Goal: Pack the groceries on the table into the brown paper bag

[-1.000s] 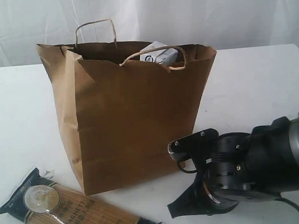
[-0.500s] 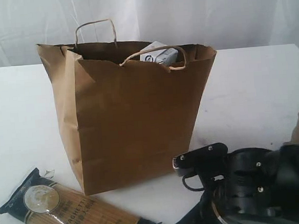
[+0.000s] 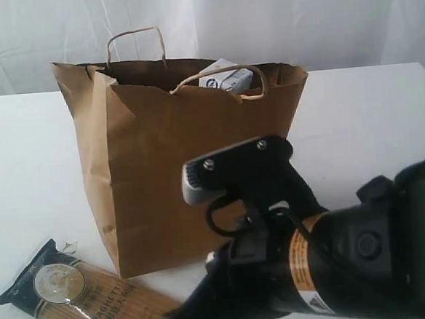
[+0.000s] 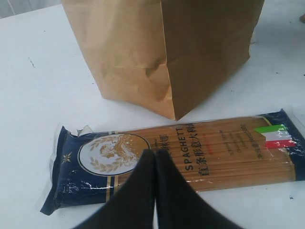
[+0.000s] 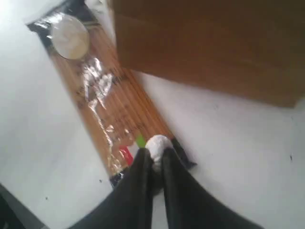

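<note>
Closest to me in the exterior view, my right arm [image 3: 351, 259] fills the lower right of the frame, its black body covering part of the bag's front. On its wrist camera, the right gripper [image 5: 153, 155] has its jaws drawn almost together well above the table, in front of the dark end of the spaghetti pack [image 5: 102, 105]. A small white lump [image 5: 158, 144] is held at the tips; I cannot tell what it is. The left gripper [image 4: 155, 153] has its jaws pressed flat together, holding nothing, over the pack's other end by the round gold emblem.

The pack lies flat on the white surface [image 3: 370, 119] in the lower left of the exterior frame, one end hidden behind the right arm. Just behind it, the brown paper bag [image 3: 148, 171] stands upright and open at centre frame, its far handle standing and its near handle drooping over the rim. A small white-blue carton [image 3: 225, 77] peeks above that rim at upper centre. Beyond, a pale curtain [image 3: 297, 15] spans the top of the frame.
</note>
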Tool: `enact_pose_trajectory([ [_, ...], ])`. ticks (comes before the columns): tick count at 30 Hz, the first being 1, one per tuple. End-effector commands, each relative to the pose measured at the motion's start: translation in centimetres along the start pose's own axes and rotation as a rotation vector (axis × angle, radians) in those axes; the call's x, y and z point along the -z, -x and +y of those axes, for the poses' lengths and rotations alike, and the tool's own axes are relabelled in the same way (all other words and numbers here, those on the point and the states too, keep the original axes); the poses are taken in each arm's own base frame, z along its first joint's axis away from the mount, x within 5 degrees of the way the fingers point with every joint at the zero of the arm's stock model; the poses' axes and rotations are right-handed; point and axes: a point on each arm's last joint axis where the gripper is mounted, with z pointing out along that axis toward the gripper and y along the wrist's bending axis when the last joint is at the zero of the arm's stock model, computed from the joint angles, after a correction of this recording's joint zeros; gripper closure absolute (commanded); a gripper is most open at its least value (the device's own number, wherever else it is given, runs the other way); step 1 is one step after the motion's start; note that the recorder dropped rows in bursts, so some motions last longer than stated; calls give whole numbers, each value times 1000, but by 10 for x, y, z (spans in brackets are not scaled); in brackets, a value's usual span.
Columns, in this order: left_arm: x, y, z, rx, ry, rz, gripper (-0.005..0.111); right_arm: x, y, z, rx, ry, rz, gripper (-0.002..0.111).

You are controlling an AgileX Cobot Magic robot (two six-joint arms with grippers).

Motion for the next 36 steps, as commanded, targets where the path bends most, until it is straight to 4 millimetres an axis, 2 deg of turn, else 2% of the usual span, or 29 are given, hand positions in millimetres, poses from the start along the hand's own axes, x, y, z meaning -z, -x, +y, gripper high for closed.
enact_pose_trajectory([
  [1, 0, -1, 0, 8, -4, -5, 107, 17, 23, 17, 111, 38, -55, 108],
  [4, 0, -1, 0, 8, -4, -5, 107, 27, 45, 33, 247, 47, -89, 108],
  [9, 0, -1, 0, 8, -4, -5, 107, 21, 76, 55, 355, 57, -138, 108],
  [12, 0, -1, 0, 8, -4, -5, 107, 25, 94, 62, 378, 44, -192, 108],
  [15, 0, -1, 0, 8, -4, -5, 107, 40, 117, 65, 455, -1, -297, 108],
  [19, 0, -1, 0, 8, -4, -5, 107, 64, 143, 58, 525, -154, -400, 108],
  [25, 0, -1, 0, 8, -4, -5, 107, 94, 168, 50, 542, -314, -520, 108],
  [28, 0, -1, 0, 8, -4, -5, 107, 104, 179, 43, 515, -340, -559, 108],
  [32, 0, -1, 0, 8, -4, -5, 107, 108, 188, 25, 439, -396, -545, 108],
  [36, 0, -1, 0, 8, -4, -5, 107, 100, 192, 1, 302, -387, -487, 108],
])
